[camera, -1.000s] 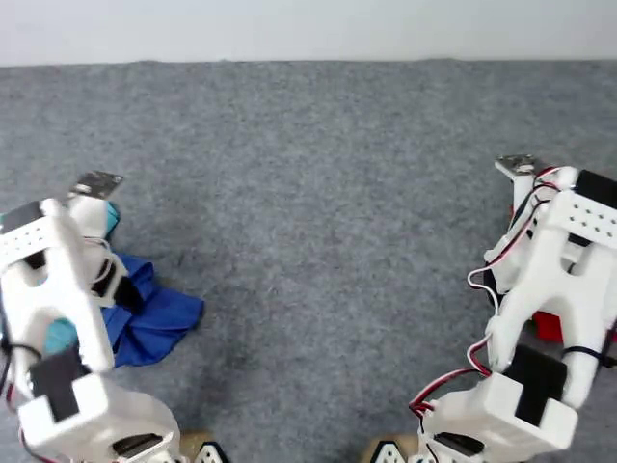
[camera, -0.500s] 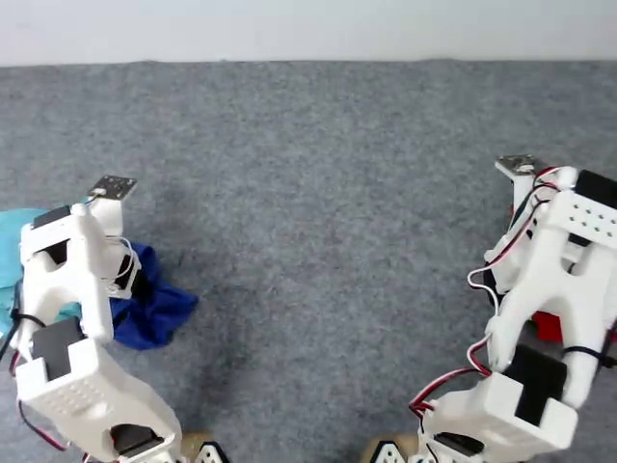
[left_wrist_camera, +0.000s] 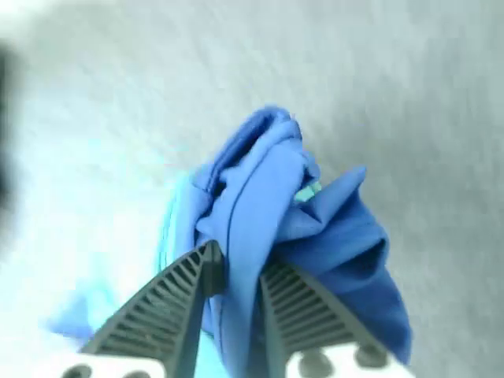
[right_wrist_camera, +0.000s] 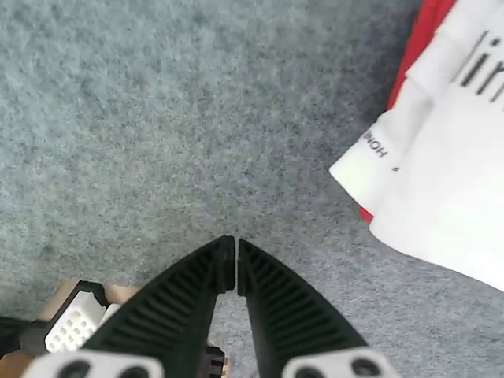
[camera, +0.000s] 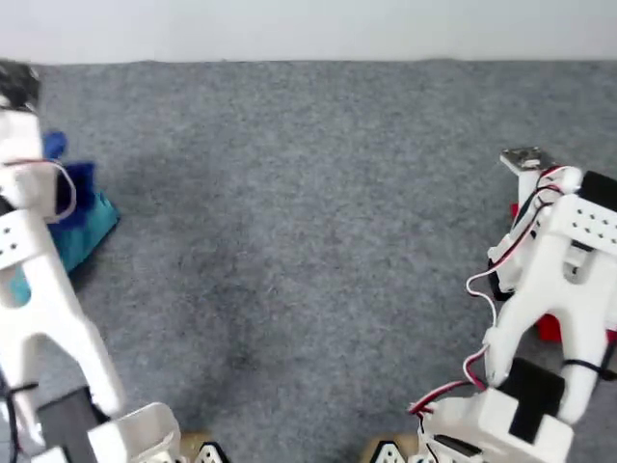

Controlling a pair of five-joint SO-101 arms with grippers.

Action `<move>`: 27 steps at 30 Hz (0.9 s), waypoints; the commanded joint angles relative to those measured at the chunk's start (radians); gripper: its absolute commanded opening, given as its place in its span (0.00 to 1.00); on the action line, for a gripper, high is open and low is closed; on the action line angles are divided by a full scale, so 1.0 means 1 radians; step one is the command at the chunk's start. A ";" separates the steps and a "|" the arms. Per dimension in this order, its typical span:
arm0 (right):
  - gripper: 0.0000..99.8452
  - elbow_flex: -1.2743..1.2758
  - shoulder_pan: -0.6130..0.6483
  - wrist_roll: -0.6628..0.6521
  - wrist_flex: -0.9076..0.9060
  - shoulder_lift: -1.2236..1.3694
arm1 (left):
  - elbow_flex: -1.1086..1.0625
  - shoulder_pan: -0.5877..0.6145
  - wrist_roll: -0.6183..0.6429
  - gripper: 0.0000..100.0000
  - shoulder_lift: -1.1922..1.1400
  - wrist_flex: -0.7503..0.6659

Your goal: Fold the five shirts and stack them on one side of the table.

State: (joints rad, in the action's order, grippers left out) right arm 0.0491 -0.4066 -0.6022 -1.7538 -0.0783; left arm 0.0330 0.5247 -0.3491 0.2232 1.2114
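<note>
The left tool was pinching a fold of a crumpled royal-blue fabric shirt, its two black ribbed fingers pressed onto the cloth from either side. The blue shirt was bunched into loose folds that spread away from the tips. Just beside it, and partly under it, lay a pale turquoise fabric garment. In the high view the white left arm stood along the left edge of the grey felt-like surface. The blue shirt showed by the arm's wrist towards the far-left corner, with the turquoise garment touching it on the near side.

The right tool had its fingers pressed together at the tips with nothing between them, and it pointed down at bare grey surface. Near it, but apart from the tips, lay a white fabric garment with dark print, resting over a red fabric garment whose edge showed past the white cloth. In the high view the white right arm stood at the right edge of the surface, and slivers of the red garment showed beside and under it. The two arms were well apart, with the middle stretch of the surface between them. A white wall ran along the surface's far edge.
</note>
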 commanded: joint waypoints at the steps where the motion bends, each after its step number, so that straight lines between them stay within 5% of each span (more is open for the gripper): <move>1: 0.01 -0.006 0.010 0.006 -0.042 -0.076 | 0.142 -0.028 0.009 0.01 0.120 -0.089; 13: 0.01 -0.005 0.010 0.006 -0.042 -0.084 | 0.466 -0.195 0.158 0.01 0.178 -0.242; 27: 0.01 -0.003 0.005 0.006 -0.042 -0.084 | 0.426 -0.789 0.155 0.01 0.161 -0.058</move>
State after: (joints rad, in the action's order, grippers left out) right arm 0.0522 -0.4066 -0.6022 -1.7538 -0.1181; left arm 0.4626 -0.1550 -0.1987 0.3690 1.1162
